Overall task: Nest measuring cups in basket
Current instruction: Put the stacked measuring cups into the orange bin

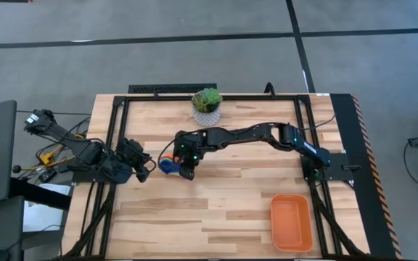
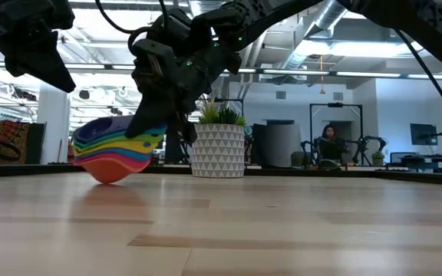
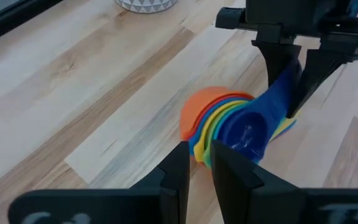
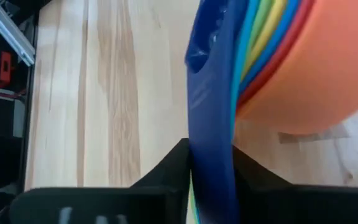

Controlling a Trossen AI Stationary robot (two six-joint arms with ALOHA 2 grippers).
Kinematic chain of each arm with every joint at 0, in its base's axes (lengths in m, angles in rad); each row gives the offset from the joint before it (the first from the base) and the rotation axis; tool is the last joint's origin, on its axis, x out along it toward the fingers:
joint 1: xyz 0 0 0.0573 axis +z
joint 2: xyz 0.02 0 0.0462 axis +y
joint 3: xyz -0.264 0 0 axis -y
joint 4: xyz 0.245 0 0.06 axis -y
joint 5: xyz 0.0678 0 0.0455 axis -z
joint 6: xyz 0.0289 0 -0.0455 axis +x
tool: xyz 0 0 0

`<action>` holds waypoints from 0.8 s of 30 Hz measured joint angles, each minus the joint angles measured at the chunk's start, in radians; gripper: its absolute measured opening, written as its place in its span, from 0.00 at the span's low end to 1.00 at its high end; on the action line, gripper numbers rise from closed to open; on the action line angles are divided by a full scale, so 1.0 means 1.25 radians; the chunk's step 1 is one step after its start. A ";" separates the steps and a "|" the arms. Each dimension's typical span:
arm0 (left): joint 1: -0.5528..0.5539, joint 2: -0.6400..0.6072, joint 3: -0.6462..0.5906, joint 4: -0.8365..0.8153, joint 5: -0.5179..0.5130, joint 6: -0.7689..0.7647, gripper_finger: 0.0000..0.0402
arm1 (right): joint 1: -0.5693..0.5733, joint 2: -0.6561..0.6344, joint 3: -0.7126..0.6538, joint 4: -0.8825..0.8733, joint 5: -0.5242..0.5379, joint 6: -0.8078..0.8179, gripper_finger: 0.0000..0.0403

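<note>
Right hand is clamped on the dark blue handle of the nested measuring cups, its two fingers pressed against either face of that flat handle in the right wrist view. I count one stack, upright but slightly tilted on the bench near the middle. By the coloured rims in the low view I make out orange outermost, then red, yellow, green, light blue and dark blue; I cannot tell whether a second light blue one sits among them. Left hand hangs just beside the stack on its left, not touching it, its fingers drawn close with a narrow gap and nothing between them.

One orange basket lies at the bench's near right corner, well apart from the cups. One white patterned pot with a green plant stands at the far edge, behind the stack. Across the room, one person sits at a desk.
</note>
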 joint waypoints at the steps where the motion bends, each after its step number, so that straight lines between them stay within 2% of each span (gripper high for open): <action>1: 0.000 0.000 0.000 0.000 0.000 0.000 0.13 | -0.001 0.000 0.000 0.000 -0.005 0.000 0.19; 6: 0.000 0.000 0.000 0.000 0.002 0.000 0.13 | -0.008 0.000 0.000 -0.001 -0.022 0.001 0.13; 12: 0.000 0.000 0.000 0.000 0.003 0.000 0.13 | -0.021 0.000 0.000 0.000 -0.081 0.002 0.08; 18: 0.000 0.000 0.000 0.000 0.023 -0.001 0.13 | -0.035 0.000 0.000 0.001 -0.118 0.002 0.10; 24: 0.000 0.000 0.000 0.000 0.027 -0.016 0.13 | -0.044 0.000 0.000 0.001 -0.118 0.003 0.09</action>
